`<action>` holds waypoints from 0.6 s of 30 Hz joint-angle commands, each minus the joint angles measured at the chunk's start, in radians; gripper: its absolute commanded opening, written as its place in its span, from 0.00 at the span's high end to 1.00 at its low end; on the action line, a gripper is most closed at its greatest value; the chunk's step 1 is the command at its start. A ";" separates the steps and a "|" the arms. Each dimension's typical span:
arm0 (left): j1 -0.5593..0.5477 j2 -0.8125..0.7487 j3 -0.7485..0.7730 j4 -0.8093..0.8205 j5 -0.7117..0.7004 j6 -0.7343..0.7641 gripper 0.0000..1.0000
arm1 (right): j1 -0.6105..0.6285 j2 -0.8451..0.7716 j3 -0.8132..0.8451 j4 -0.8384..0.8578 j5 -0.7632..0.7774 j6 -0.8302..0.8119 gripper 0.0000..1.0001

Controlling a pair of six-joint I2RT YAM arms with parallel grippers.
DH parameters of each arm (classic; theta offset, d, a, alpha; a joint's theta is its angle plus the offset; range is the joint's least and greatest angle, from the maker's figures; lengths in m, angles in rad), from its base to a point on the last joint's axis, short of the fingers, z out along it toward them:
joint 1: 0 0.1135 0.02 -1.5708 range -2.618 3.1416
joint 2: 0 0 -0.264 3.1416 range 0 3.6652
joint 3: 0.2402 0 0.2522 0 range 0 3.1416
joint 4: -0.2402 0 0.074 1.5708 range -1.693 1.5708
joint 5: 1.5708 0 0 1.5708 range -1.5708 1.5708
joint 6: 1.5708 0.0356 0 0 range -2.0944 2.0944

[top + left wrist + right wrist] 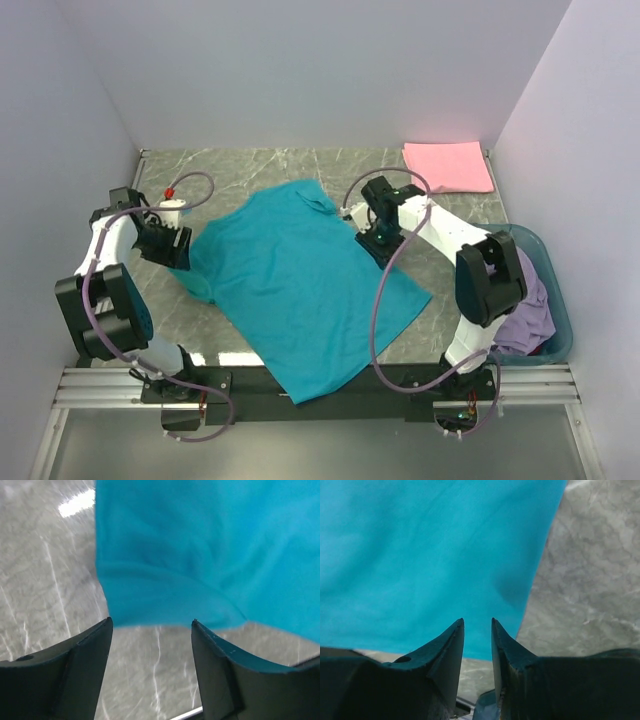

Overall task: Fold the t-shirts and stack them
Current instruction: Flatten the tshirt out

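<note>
T-shirt (300, 290), teal, spread flat, askew, on table (250, 170).
Left gripper (152, 624) at its sleeve edge, jaws wide, empty; right gripper (477, 622) over opposite side, jaws narrow, nothing pinched; pink t-shirt (447, 166) folded far right.

Bare bench (240, 175) runs along the back strip and down the left side, so my left gripper (183, 258) has open marble right beside it. The middle's all covered by the spread teal t-shirt (300, 290), lying flat and low. The far right corner is taken by the folded pink t-shirt (448, 166). My right side's tight: the basket (563, 310) sits against the wall, with a lavender t-shirt (535, 305) heaped inside.
</note>
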 commanded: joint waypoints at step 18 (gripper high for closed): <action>-0.177 0.165 0.095 0.118 0.024 -0.034 0.55 | 0.020 0.483 0.389 0.178 0.411 -0.076 0.85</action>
